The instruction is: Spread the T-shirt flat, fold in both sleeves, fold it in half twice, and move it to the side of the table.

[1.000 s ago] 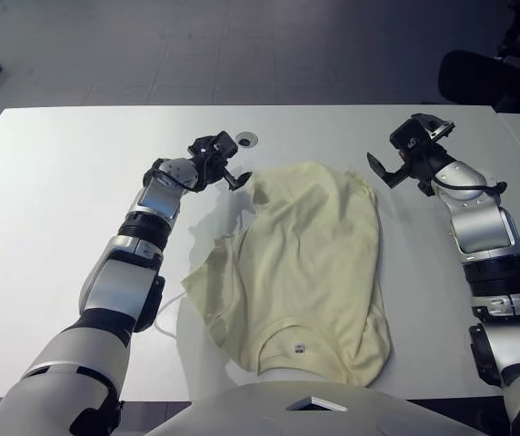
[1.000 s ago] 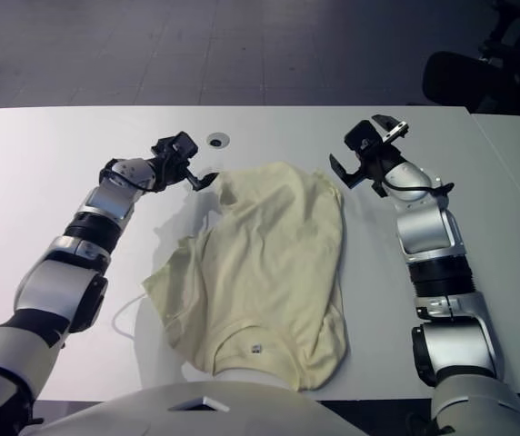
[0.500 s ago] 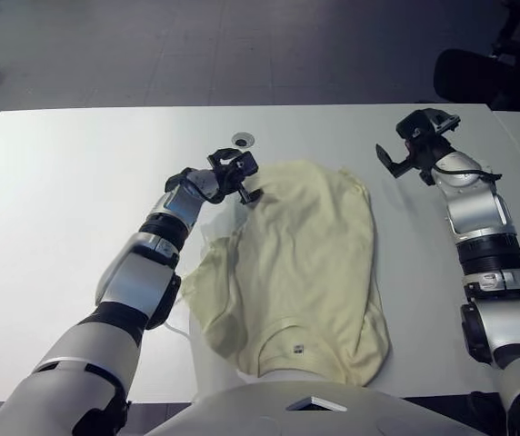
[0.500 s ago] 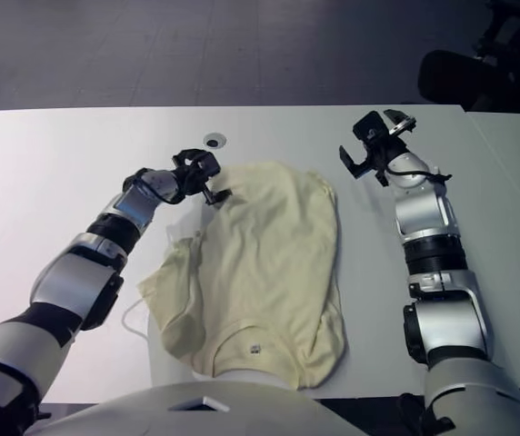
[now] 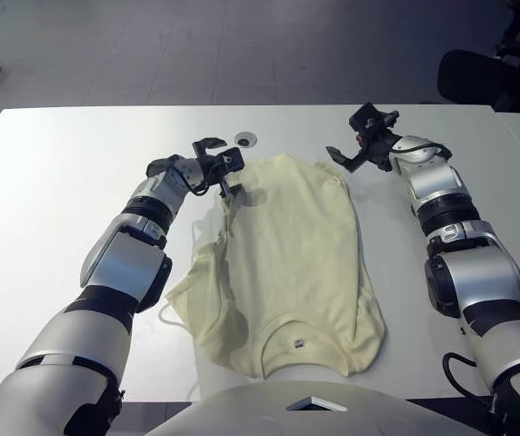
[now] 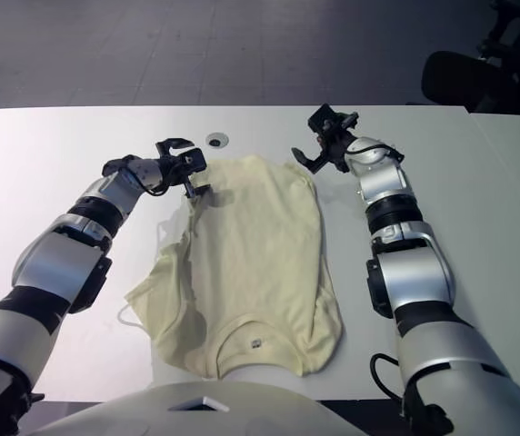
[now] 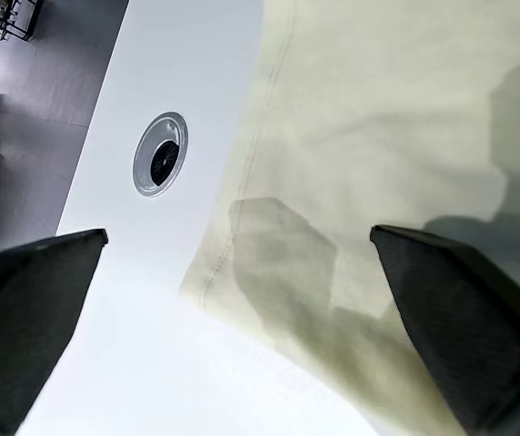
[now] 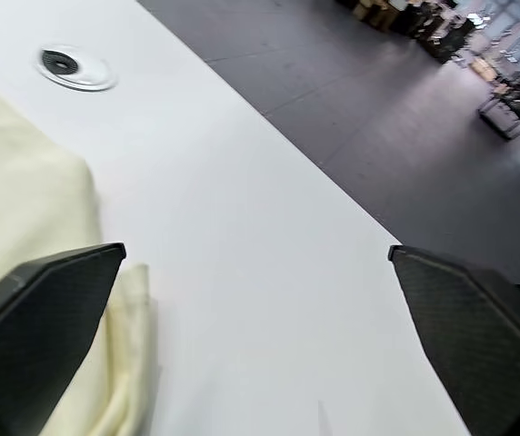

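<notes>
The T-shirt [image 5: 287, 263] lies on the table [image 5: 60, 227], collar at the near edge. The left gripper [image 5: 219, 168] is at the T-shirt's far left corner, the right gripper [image 5: 349, 150] beside its far right corner. A round grommet [image 5: 245, 139] sits just behind the T-shirt.

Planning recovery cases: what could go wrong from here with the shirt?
The sleeve on the right of the T-shirt lies bunched against its body, so folding now would likely trap creases. The left gripper and right gripper are open near the far hem corners; a shallow pinch might slip.
</notes>
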`<state>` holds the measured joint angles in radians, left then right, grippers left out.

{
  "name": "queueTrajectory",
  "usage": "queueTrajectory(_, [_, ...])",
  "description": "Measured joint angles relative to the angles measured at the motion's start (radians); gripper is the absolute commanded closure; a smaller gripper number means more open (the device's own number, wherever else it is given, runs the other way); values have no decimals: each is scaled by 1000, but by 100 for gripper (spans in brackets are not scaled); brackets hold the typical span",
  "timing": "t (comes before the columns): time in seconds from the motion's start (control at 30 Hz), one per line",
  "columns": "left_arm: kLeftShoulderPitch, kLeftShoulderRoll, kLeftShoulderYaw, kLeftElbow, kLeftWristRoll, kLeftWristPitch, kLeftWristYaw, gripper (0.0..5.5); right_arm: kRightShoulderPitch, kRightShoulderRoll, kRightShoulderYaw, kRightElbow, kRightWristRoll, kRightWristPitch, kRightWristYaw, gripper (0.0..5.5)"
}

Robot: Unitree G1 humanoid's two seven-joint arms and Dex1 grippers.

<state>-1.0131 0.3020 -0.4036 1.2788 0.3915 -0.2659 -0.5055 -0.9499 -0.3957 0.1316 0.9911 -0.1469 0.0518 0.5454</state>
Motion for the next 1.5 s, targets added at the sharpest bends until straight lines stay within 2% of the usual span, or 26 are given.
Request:
queueTrajectory(0.37, [-4, -7, 0, 2, 11, -10, 0, 11, -22, 19, 25, 134, -29, -51, 26, 11])
queueTrajectory(0.97, [-5, -11, 0, 2, 23, -17, 0, 11, -53, 39, 45, 283, -99, -67, -61, 11])
queueTrajectory(1.5, [-3, -13, -3, 1, 39, -32, 3, 11, -55, 40, -20, 337, -90, 18, -217, 11])
